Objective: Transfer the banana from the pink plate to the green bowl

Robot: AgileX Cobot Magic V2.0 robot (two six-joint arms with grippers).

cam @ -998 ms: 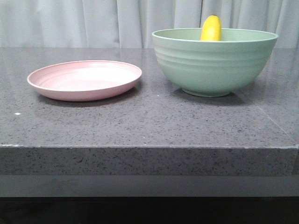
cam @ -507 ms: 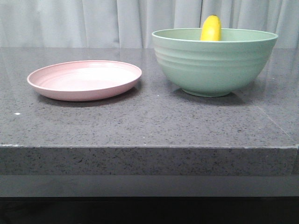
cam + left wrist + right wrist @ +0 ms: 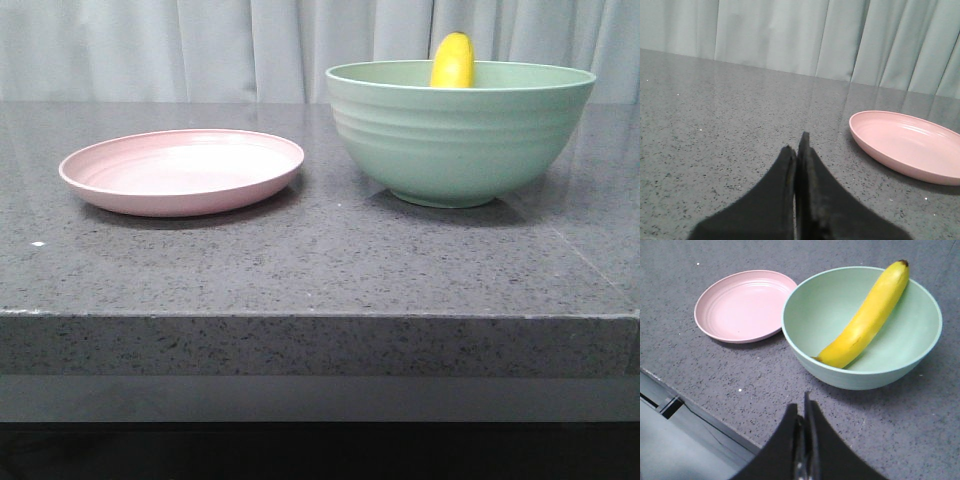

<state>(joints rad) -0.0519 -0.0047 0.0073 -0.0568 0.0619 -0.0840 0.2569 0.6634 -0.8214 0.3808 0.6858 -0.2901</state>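
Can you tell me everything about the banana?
The banana is bright yellow, smooth and curved, with a dark tip at its upper end and a few small brown marks. It lies slanted inside the green bowl, lower end near the bottom, upper end leaning on the rim and poking above it. Only the bowl touches it.

No text, label, brand, number or sign can be read in any view.

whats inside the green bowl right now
The banana lies alone in the green bowl, leaning from the bottom up to the rim. The front view shows only its tip; the bowl's wall hides the rest.
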